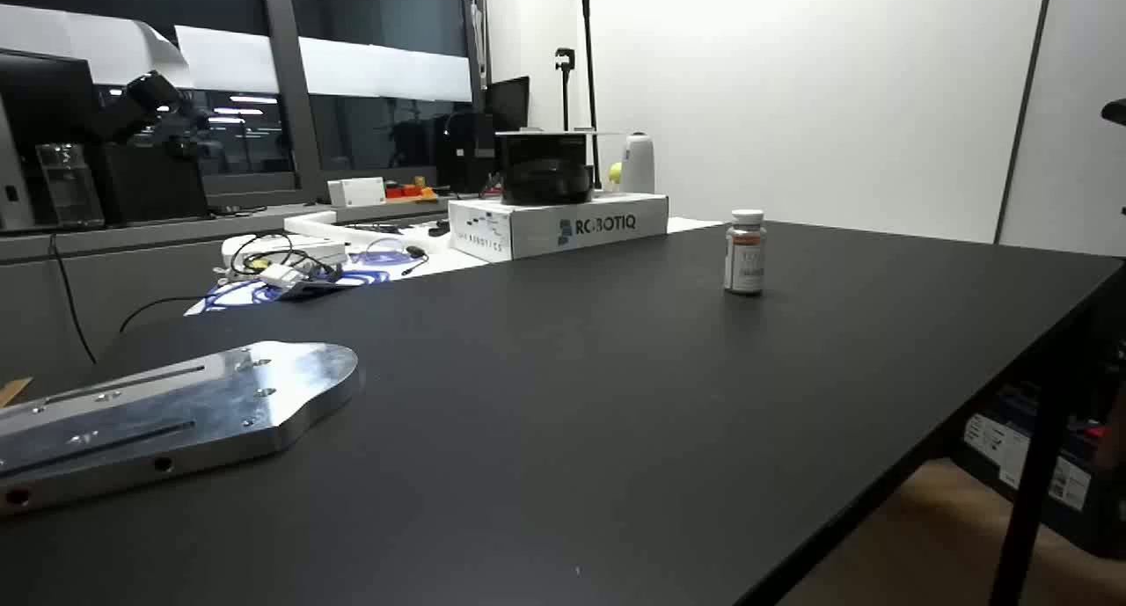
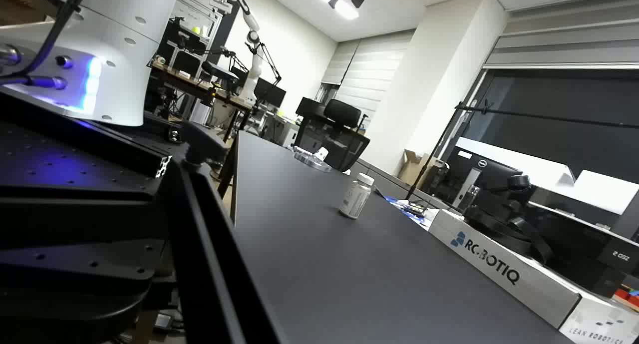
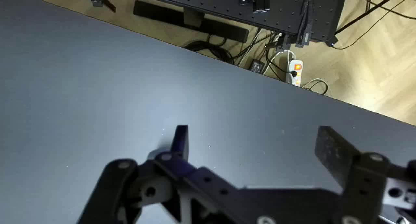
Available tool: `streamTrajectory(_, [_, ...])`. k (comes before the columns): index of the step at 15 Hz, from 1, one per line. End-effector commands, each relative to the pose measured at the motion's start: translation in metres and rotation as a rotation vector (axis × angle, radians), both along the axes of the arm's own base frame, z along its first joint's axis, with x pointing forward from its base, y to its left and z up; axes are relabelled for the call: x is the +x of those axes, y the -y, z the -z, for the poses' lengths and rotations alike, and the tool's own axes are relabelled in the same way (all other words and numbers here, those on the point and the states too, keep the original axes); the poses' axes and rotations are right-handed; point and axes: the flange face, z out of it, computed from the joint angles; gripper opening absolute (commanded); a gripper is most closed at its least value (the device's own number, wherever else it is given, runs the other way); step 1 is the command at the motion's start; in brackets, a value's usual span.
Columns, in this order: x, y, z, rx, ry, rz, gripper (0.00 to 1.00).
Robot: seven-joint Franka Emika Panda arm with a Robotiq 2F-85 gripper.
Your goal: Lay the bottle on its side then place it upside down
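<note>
- Standing upright on the worktop (image 1: 528, 412), the white-capped pill bottle (image 1: 745, 259) awaits tipping.
- The hand (image 3: 253, 141) has its 2 fingers (image 3: 180, 141) wide apart, nothing between.
- Once sideways, this round bottle could roll if released or nudged.
- Inverted, it could topple, its narrower cap (image 1: 748, 216) giving a smaller base.

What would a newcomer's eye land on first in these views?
Probably the white-capped bottle, upright on the dark table in both exterior views. Next, the shiny metal plate at the left edge of an exterior view, and the blue light on the white robot base, upper left in an exterior view. In the wrist view, the pincer stands wide open over the table.
</note>
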Motion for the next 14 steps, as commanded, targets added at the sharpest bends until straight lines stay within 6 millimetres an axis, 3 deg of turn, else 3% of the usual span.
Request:
streamTrajectory(1, [0.0,0.0,-0.001,0.0,0.0,0.0,1.0])
streamTrajectory(11, [0.0,0.0,-0.001,0.0,0.001,0.0,1.0])
streamTrajectory(14, [0.037,0.0,0.017,-0.042,0.089,0.019,1.0])
